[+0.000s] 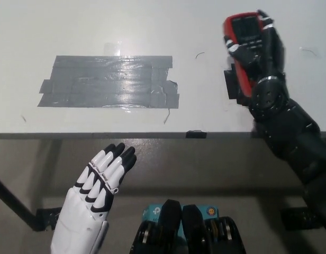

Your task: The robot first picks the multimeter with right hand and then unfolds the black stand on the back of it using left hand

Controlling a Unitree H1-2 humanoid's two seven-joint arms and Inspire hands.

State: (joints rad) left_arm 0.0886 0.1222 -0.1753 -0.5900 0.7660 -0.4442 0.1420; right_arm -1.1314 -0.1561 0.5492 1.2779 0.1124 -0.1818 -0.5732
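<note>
My right hand (258, 58) fingers grip the red multimeter (243, 37) above the tabletop (152, 26); left hand (94, 203) fingers spread, holding nothing

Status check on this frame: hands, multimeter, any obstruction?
Right hand shut on multimeter, raised over table. Left hand open, below table edge. Nothing between them.

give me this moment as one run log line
phase: multimeter lifted | right hand: shut on multimeter, above table | left hand: open, below table edge | stand: not visible
</note>
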